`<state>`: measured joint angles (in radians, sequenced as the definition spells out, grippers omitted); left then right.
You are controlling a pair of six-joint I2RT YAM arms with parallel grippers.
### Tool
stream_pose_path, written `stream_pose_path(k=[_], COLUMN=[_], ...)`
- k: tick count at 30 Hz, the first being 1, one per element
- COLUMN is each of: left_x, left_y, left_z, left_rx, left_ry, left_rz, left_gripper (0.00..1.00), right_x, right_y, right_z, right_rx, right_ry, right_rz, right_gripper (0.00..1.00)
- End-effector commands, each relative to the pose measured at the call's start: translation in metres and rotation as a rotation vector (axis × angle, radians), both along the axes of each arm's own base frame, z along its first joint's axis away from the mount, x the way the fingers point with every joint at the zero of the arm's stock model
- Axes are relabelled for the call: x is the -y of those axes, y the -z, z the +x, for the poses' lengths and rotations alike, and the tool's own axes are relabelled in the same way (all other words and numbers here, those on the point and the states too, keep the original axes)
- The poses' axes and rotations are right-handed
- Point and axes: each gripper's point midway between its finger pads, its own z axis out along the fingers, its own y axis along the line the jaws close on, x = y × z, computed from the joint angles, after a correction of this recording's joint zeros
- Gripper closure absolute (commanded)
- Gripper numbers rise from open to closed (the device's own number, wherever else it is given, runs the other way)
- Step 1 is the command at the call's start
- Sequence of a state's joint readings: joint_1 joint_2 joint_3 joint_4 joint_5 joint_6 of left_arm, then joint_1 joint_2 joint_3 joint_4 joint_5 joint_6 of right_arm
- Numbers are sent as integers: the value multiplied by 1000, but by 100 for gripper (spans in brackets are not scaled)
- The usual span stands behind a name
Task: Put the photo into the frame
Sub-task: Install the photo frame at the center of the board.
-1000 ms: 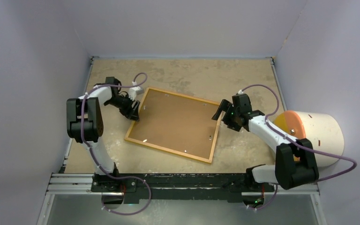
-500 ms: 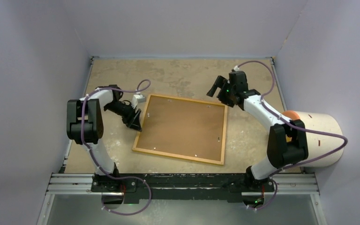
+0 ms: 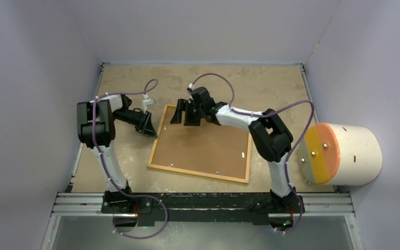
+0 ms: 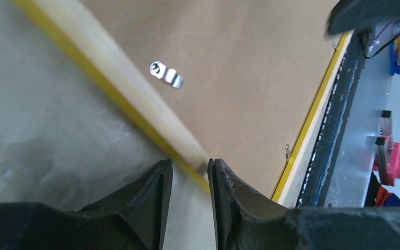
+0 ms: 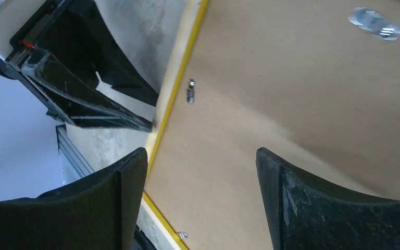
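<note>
1. Aluminium bar [image 3: 203,200] runs along the near edge of the mottled beige table [image 3: 271,83] and carries both arm bases. Off to your right, a white cylinder with an orange-and-yellow end face [image 3: 357,153] lies on its side.
2. Beyond the bar you find the thin rectangular frame with the wood-brown back and bright yellow edge [image 3: 198,174]. It lies flat near the middle of the table, back side up and slightly askew. A flat brown backing board [image 3: 208,148] fills it, with small shiny metal tabs [image 4: 166,74] on the board near the rails.
3. Your left pincer [image 3: 150,130] sits low at the outer side of the frame's left rail, about midway along it.
   - In its wrist view the two fingers stand close together with only a slim gap between them.
   - The frame's yellow edge runs straight into that gap.
   - One fingertip lies over the board just inside the rail and the other over bare table.
   - The fingers are not clamped on the rail but merely straddle its edge.
4. Farther back, your right pincer [image 3: 181,119] reaches across to the frame's far left corner and points down at the backing board.
   - Its jaws are spread wide, with nothing between them but the board below.
   - In its wrist view the yellow left rail passes by one fingertip, and the left pincer shows just past that rail.
   - The fingertips do not touch the board.
</note>
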<state>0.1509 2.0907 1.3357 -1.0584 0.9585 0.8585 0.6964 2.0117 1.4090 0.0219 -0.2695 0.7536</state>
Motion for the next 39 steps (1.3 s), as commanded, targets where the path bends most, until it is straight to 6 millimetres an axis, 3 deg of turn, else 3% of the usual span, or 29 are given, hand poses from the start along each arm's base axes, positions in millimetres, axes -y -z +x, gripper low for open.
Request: stream_pose_path(k=[1, 10, 19, 39], left_x=[15, 9, 7, 5], left_y=[-2, 19, 23, 21], left_z=[0, -3, -4, 1], left_rx=[14, -21, -19, 7], left_ry=[8, -4, -9, -17], left_rz=[-41, 23, 42, 92], left_gripper=[64, 80, 80, 80], right_x=[-42, -77, -88, -104], right_y=[-30, -6, 18, 36], right_z=[5, 1, -3, -18], right_rx=[21, -34, -87, -147], right_ry=[-65, -116, -131, -137], right_rz=[141, 168, 163, 179], right_gripper=[23, 31, 34, 36])
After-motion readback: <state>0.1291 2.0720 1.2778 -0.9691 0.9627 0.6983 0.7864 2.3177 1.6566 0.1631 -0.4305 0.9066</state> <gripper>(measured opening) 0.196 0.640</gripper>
